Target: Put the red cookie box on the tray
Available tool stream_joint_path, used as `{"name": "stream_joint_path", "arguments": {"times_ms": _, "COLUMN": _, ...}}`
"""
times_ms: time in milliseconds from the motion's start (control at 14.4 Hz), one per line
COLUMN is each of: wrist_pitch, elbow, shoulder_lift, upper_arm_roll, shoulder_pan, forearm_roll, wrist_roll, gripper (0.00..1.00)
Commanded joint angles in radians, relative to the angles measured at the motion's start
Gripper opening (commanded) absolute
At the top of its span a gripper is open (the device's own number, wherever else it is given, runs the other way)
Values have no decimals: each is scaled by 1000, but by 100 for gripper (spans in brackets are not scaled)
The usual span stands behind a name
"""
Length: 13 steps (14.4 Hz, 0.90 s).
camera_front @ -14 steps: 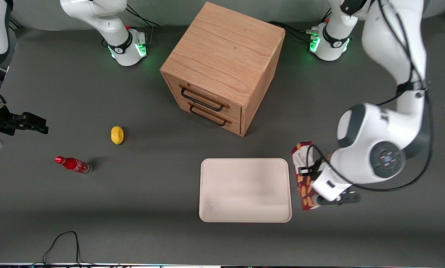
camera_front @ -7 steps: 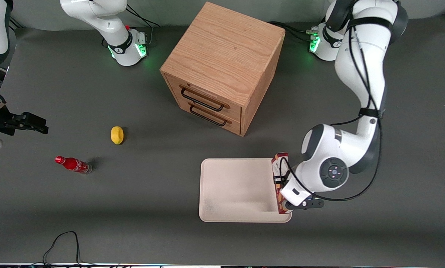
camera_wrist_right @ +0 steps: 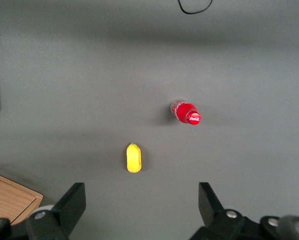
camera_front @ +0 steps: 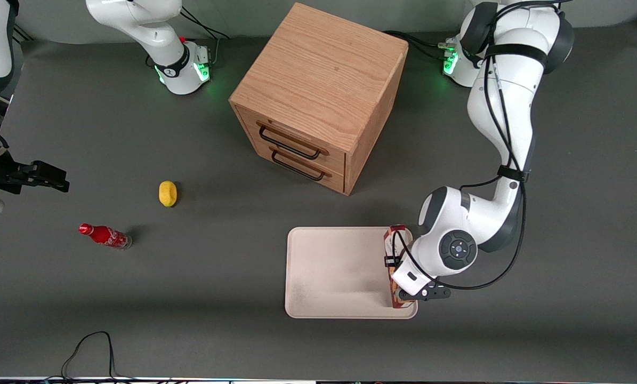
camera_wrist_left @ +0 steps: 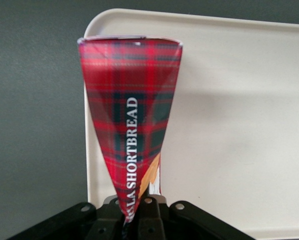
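The red cookie box (camera_front: 393,250) (camera_wrist_left: 129,115), a dark-red tartan carton, stands on edge and is held by my left gripper (camera_front: 398,280) (camera_wrist_left: 139,210), which is shut on the box's near end. The box hangs over the working arm's end of the off-white tray (camera_front: 339,272) (camera_wrist_left: 239,125), just inside its rim. In the left wrist view the carton's narrow edge faces the camera, with white lettering down it. I cannot tell whether its lower edge touches the tray.
A wooden two-drawer cabinet (camera_front: 318,90) stands farther from the front camera than the tray. Toward the parked arm's end lie a yellow lemon (camera_front: 167,193) (camera_wrist_right: 134,157) and a small red soda bottle (camera_front: 105,236) (camera_wrist_right: 185,112). A black cable (camera_front: 89,352) loops at the table's front edge.
The left arm has carried the red cookie box sideways from the bare table beside the tray to over the tray's end, and it has come lower.
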Motion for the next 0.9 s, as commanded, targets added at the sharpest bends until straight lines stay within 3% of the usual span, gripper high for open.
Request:
{"name": "stream_joint_path", "arguments": {"times_ms": 0, "wrist_pitch": 16, "elbow": -22, "shoulder_lift": -15, "upper_arm_roll": 16, "shoulder_pan": -17, "forearm_roll": 42, "wrist_roll": -14, "gripper": 99}}
{"name": "stream_joint_path", "arguments": {"times_ms": 208, "wrist_pitch": 36, "elbow": -33, "shoulder_lift": -64, "upper_arm_roll": 16, "shoulder_pan": -20, "forearm_roll": 144, "wrist_roll": -25, "gripper": 100}}
{"name": "stream_joint_path", "arguments": {"times_ms": 624, "wrist_pitch": -169, "elbow": -137, "shoulder_lift": -354, "upper_arm_roll": 16, "shoulder_pan": 101, "forearm_roll": 131, "wrist_roll": -10, "gripper": 100}}
{"name": "stream_joint_path", "arguments": {"times_ms": 832, "wrist_pitch": -291, "elbow": -251, "shoulder_lift": -539, "upper_arm_roll": 16, "shoulder_pan": 171, "forearm_roll": 131, "wrist_roll": 109, "gripper": 100}}
